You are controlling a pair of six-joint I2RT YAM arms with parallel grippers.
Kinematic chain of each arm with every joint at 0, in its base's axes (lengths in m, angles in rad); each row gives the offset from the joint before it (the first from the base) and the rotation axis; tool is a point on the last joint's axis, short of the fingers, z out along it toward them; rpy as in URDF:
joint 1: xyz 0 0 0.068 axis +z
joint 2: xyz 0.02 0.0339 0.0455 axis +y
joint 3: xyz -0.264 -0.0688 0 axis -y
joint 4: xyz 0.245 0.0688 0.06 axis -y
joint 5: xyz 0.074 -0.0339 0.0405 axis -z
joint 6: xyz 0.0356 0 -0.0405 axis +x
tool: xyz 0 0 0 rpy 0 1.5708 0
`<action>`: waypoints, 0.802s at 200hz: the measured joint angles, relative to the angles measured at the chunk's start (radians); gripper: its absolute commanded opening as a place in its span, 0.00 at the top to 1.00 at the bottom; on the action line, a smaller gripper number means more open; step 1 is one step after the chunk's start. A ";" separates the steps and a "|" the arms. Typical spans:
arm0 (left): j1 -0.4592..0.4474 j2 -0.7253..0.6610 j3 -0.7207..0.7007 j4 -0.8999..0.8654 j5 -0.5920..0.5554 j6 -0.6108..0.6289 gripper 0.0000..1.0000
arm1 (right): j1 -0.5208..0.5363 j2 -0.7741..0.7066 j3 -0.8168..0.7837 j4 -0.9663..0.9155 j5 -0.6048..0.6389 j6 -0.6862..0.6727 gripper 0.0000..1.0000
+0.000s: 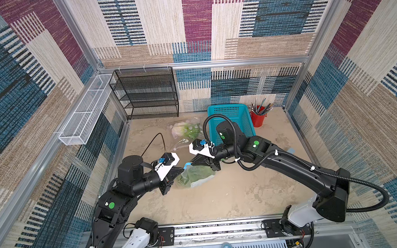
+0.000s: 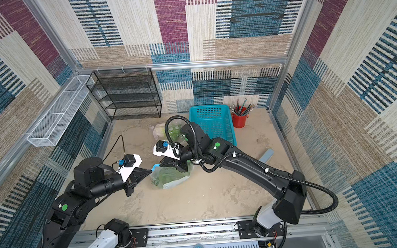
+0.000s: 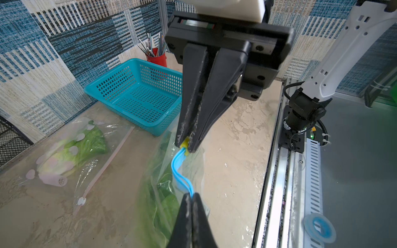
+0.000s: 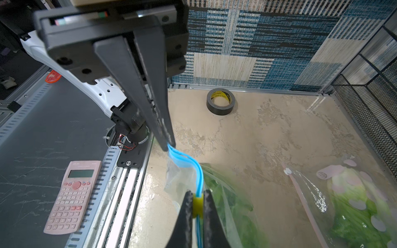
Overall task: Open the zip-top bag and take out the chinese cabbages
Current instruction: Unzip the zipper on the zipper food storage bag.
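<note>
A clear zip-top bag [image 1: 196, 176] [image 2: 170, 177] lies mid-table in both top views, with a blue zip strip [image 3: 180, 169] [image 4: 185, 161] and a yellow slider [image 4: 197, 206] [image 3: 184, 146]. Through its film show the chinese cabbages [image 3: 165, 206] [image 4: 225, 193], green leaves with a white base; how many, I cannot tell. My left gripper [image 3: 191, 194] [image 1: 183, 168] is shut on the end of the blue strip. My right gripper [image 4: 197, 193] [image 1: 192, 163] is shut on the yellow slider, a short way along the strip. The strip arcs slack between the two.
A second clear bag [image 1: 185, 129] [image 3: 71, 154] with pink dots holds another leafy head, behind the held bag. A teal basket [image 1: 229, 118], red pen cup [image 1: 258, 118] and black mesh shelf [image 1: 145, 92] stand at the back. A tape roll [image 4: 221, 101] sits by the left wall.
</note>
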 measured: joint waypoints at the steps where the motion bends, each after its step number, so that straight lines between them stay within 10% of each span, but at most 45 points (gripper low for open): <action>1: 0.000 0.001 0.000 0.000 0.000 0.000 1.00 | 0.000 0.000 0.000 0.000 0.000 0.000 1.00; 160: 0.000 0.002 -0.015 0.037 -0.082 -0.006 0.81 | 0.001 0.012 0.020 -0.013 -0.044 0.000 1.00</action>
